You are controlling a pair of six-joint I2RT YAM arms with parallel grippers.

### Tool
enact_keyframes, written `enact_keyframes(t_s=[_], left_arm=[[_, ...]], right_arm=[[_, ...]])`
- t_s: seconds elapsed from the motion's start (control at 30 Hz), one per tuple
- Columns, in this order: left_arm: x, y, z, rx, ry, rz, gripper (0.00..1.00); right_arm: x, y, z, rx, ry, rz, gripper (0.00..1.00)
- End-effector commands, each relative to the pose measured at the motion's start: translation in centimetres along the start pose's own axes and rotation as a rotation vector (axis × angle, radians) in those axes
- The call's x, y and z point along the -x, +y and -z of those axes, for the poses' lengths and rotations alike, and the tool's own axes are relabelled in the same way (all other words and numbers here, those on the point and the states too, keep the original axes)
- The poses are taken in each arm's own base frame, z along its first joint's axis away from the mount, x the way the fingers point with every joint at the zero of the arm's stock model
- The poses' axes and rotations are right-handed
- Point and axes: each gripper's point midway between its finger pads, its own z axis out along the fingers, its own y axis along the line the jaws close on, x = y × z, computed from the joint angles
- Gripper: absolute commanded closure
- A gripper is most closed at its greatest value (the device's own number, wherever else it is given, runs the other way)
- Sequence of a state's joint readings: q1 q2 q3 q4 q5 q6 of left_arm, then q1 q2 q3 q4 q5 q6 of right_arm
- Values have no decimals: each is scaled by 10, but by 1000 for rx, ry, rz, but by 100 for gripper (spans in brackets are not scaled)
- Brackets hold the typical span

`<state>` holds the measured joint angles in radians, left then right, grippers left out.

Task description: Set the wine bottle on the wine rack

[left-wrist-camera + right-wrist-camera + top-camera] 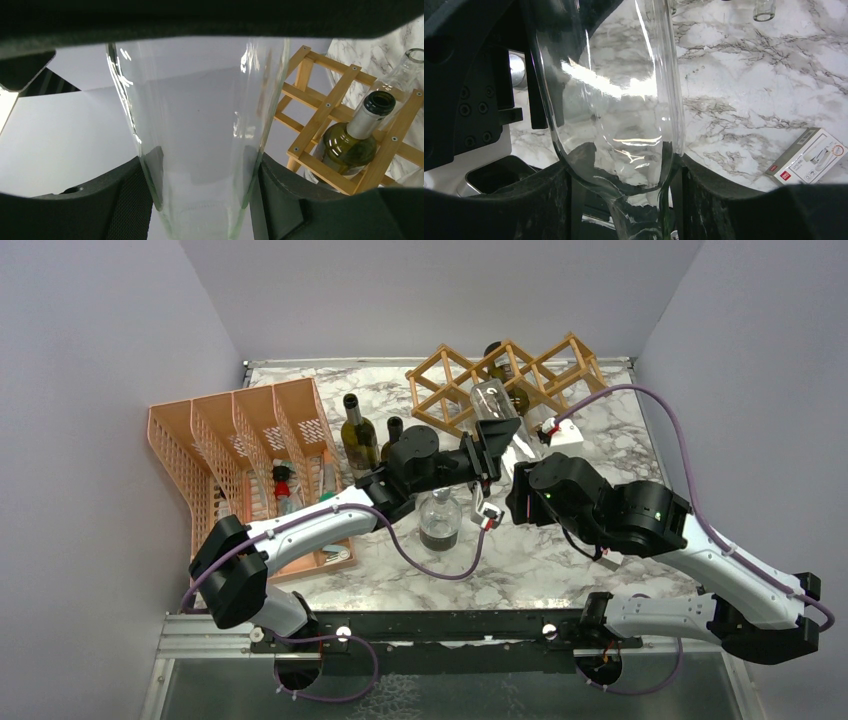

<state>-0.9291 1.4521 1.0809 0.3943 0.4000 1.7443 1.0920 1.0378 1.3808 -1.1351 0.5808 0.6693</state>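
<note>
Both jaws clamped on clear wine bottle; green bottle in wine rack cell.

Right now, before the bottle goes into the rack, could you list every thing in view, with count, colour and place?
clear wine bottle: 1, clear glass, held before the rack
wine rack: 1, light wood, far table edge
green bottle: 1, dark green, lying in the rack
standing bottle: 1, dark green, beside the organizer
dark bottle top: 1, behind left arm
short bottle: 1, clear, table middle
white box: 1, right of held bottle
organizer: 1, orange, left side
table: 1, marble
left gripper: black, gripping clear wine bottle
right gripper: black, gripping it too
</note>
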Motion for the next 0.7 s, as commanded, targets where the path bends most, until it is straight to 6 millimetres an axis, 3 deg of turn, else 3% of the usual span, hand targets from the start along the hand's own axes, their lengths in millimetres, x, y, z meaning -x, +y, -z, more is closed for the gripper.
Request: enact_keyframes(t_s=[0.0, 0.13, 0.3, 0.47, 0.53, 0.67], left_arm=[[1, 52, 4, 128, 12, -118, 100], [1, 53, 3, 127, 16, -135, 100], [4, 56, 4, 138, -4, -115, 100], [6, 58, 5, 142, -11, -119, 100], [6, 60, 6, 146, -13, -115, 100], [6, 64, 7, 159, -20, -57, 100]], right_arm=[[5, 1, 0, -4, -19, -5, 40], [5, 0, 0, -1, -23, 6, 40], [3, 0, -5, -9, -29, 13, 49], [2, -1, -9, -21, -38, 17, 53], [2, -1, -11, -27, -39, 17, 62], [5, -4, -12, -46, -57, 6, 93]])
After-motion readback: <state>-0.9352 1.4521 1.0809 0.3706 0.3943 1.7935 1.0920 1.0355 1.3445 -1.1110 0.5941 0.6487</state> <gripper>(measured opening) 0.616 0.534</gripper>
